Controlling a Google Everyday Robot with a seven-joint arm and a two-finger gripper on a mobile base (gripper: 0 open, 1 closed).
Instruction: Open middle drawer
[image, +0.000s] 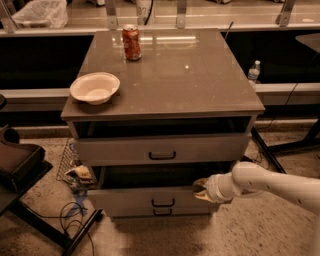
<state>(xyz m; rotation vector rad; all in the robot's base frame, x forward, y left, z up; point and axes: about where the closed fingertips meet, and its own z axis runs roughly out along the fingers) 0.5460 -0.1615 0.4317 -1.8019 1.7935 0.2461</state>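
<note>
Grey drawer fronts stack three high under the bench (190, 75), in the middle of the frame. The top drawer (200, 149) sticks out toward us, with a dark gap showing above its front.

The middle drawer (130, 199) sits lower down, near the bottom middle of the frame. Its front stands a little forward of the bottom drawer (135, 212), and there is a wide dark gap above it. So I think it is open part of the way, but not all the way.

The pincer (201, 190) is at the top right edge of the middle drawer's front, to the right of the little black handle (163, 202). It is not on the handle. I cannot tell if the pincer is apart or together. The white arm (270, 182) comes in from the lower right of the frame.

What is left, I think, is to pull the drawer out more, until its grey inside shows well.

A white bowl (95, 87) sits on the left side of the bench. A red can (132, 42) stands near the back edge. Both are well apart from the pincer.
</note>
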